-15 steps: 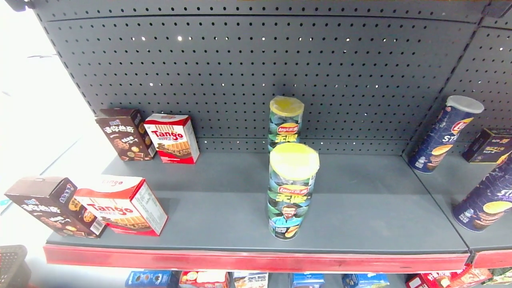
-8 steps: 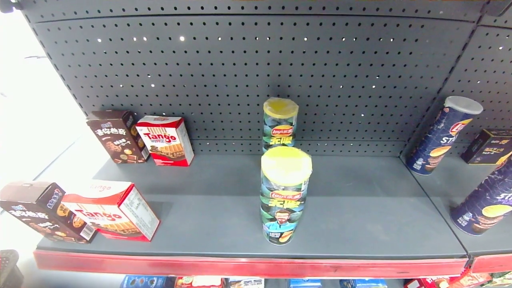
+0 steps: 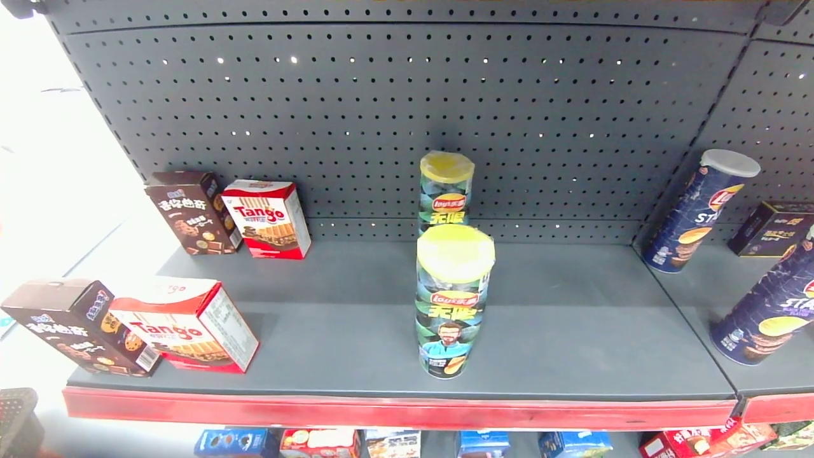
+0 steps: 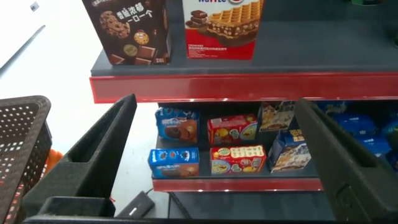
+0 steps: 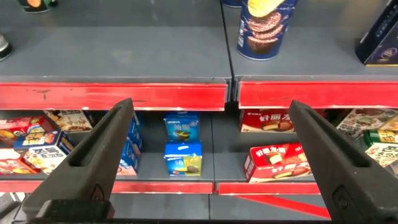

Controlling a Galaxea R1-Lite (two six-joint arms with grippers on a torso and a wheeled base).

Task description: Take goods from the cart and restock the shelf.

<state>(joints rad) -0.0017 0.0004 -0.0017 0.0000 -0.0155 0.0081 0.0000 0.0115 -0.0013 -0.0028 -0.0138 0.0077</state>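
Note:
The grey shelf (image 3: 572, 331) holds two green chip cans with yellow lids, one at the front (image 3: 453, 299) and one behind it (image 3: 445, 191) against the pegboard. My left gripper (image 4: 217, 168) is open and holds nothing, below the shelf's red edge (image 4: 249, 87), facing the lower shelf. My right gripper (image 5: 211, 168) is also open and holds nothing, below the red edge (image 5: 124, 96) farther right. A black mesh basket (image 4: 22, 149) stands beside the left gripper and shows at the head view's lower left corner (image 3: 16, 413).
Red wafer boxes (image 3: 184, 327) (image 3: 270, 219) and brown cookie boxes (image 3: 76, 327) (image 3: 191, 213) stand on the shelf's left. Blue chip cans (image 3: 699, 210) (image 3: 766, 318) and a dark box (image 3: 769, 229) fill the neighbouring bay. Small snack boxes (image 4: 233, 130) (image 5: 183, 149) line the lower shelf.
The head camera has shifted a little, sliding the whole picture left and then partly back. Nothing on the shelf has moved.

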